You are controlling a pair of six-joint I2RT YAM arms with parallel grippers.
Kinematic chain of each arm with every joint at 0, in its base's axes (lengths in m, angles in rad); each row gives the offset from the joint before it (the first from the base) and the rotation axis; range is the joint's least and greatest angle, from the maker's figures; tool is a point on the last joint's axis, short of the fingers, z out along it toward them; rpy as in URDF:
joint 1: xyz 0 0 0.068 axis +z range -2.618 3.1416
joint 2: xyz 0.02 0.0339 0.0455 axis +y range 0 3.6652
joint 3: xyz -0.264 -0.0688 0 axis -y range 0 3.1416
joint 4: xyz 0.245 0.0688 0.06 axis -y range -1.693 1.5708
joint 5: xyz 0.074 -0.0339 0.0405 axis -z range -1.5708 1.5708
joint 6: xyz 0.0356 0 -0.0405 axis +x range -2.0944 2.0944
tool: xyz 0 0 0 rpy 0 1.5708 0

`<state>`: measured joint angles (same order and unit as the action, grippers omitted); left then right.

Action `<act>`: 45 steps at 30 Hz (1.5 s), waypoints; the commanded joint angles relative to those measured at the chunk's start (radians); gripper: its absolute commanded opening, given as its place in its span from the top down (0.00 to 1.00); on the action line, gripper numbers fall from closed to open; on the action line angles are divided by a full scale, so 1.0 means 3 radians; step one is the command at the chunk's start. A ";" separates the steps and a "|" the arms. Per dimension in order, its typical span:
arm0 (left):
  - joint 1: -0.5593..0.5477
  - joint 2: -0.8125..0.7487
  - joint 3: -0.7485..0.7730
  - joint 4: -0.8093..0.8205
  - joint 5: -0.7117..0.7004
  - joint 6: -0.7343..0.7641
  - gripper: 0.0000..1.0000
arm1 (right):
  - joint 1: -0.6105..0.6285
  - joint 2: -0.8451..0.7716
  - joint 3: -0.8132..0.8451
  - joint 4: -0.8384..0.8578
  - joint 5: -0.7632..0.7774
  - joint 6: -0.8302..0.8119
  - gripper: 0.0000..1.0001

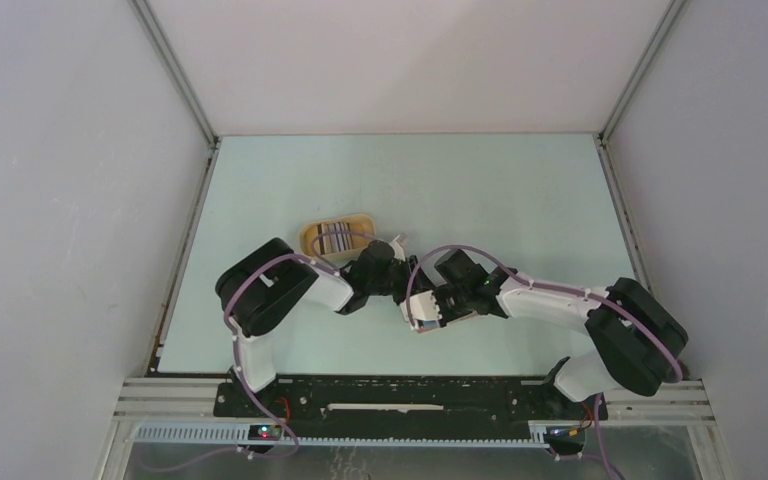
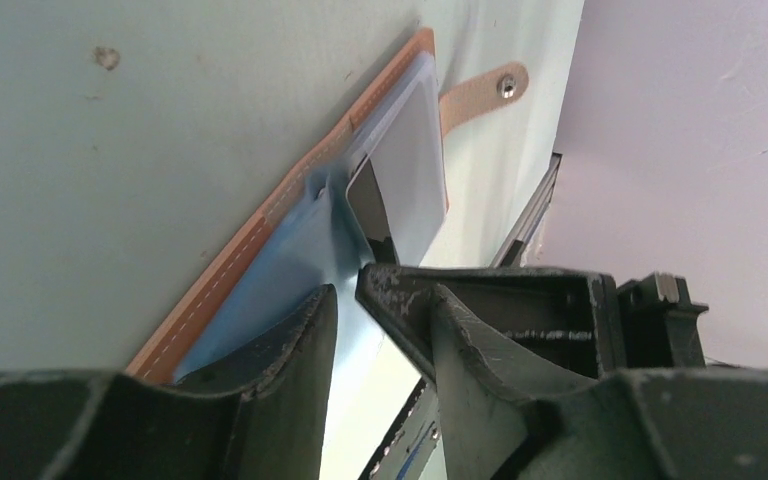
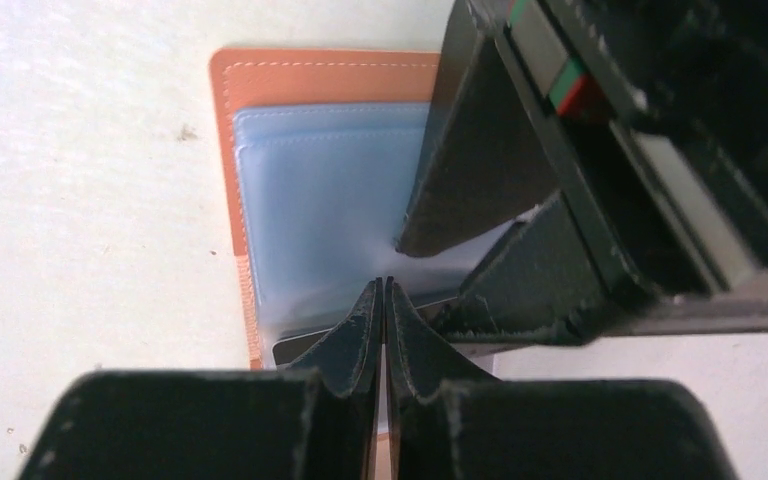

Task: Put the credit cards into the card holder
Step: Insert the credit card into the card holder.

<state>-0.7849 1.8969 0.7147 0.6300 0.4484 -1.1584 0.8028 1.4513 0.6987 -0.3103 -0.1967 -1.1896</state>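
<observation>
Right gripper (image 3: 381, 292): fingers pressed flat together with no gap showing. The tips rest on the blue-grey inner leaf of the card holder (image 3: 310, 80). I cannot tell whether a thin leaf is pinched between them. Just beside the tips, a dark card corner (image 3: 295, 350) shows at the leaf's lower edge.

Left gripper (image 2: 345, 285): fingers stand apart. The blue-grey leaf rises into the gap between them; I see no firm clamp on it. In the right wrist view its two dark fingers come in from the upper right, and their tips reach the same leaf near my right fingertips.

Card holder: lies open and flat on the worktop (image 1: 460, 180), between my two wrists, reddish-brown stitched border outward, blue-grey side up. The left wrist view shows a pale rectangle (image 2: 410, 170) in a clear pocket at the far end; whether it is a card or a bare pocket I cannot tell. The tab with its snap stud (image 2: 483, 93) sticks out past that end, flat on the worktop.

Credit cards (image 1: 338, 238): a striped stack of dark and pale cards sits in the yellow oval tray (image 1: 305, 236), just behind my left wrist, apart from the holder.
</observation>
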 commanded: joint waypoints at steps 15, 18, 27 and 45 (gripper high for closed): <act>0.0105 -0.1048 -0.0552 -0.0052 -0.0528 0.0721 0.55 | -0.0360 -0.0452 0.0263 -0.0444 -0.0684 0.0236 0.85; 0.0099 -0.1329 -0.0736 0.0111 -0.0687 0.1030 0.57 | -0.0524 -0.0491 0.0379 -0.0521 -0.1027 0.0567 0.83; -0.0058 -0.1488 -0.1352 0.1501 -0.1014 0.1498 0.65 | -0.0612 0.0181 0.0937 -0.0797 -0.1015 0.1408 0.88; -0.0170 0.0178 -0.1061 0.2758 -0.0734 0.0480 0.91 | -0.0538 0.0637 0.1054 -0.0806 -0.0818 0.1497 0.91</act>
<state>-0.8310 1.8938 0.3477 1.3918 0.2066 -0.9276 0.6270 1.6325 0.9810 -0.5652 -0.4599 -0.7670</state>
